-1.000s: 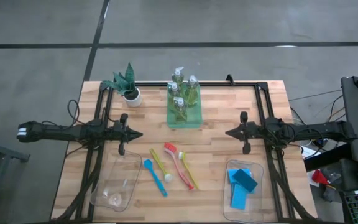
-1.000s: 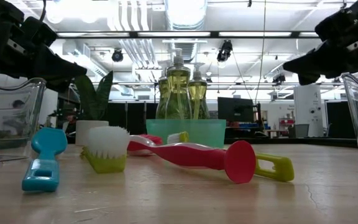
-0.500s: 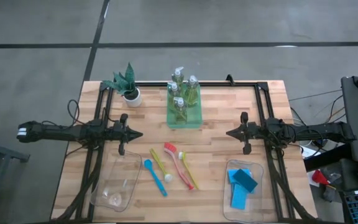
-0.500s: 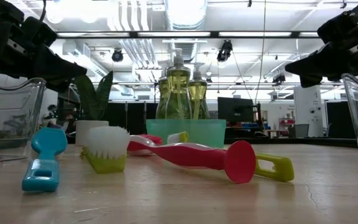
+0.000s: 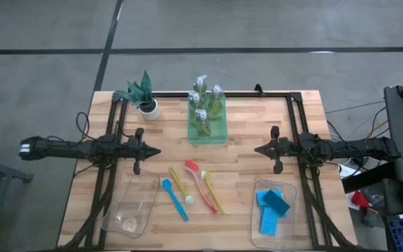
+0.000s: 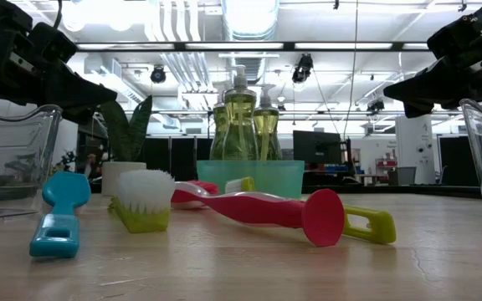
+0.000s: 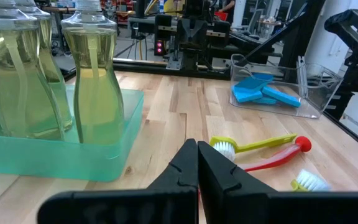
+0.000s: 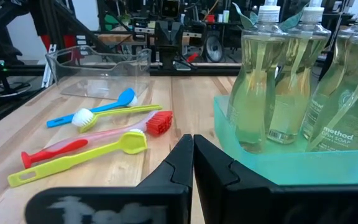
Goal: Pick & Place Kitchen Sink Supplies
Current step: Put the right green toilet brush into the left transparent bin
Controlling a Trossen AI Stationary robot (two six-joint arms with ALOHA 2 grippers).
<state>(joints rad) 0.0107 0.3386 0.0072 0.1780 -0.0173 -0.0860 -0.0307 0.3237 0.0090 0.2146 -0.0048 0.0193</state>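
Left gripper (image 5: 158, 150) and right gripper (image 5: 256, 149), fingers closed, facing inward.

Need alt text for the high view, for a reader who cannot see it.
Two dark arms, left gripper and right gripper shut, face each other over a wooden table. Between them lie slim long-handled brushes; behind stands a green tray of clear pump soap bottles.

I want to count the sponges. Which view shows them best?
The high view: it looks straight down into the clear bin at the blue sponges. The left wrist view shows them farther off, stacked; the low and right wrist views don't show them.
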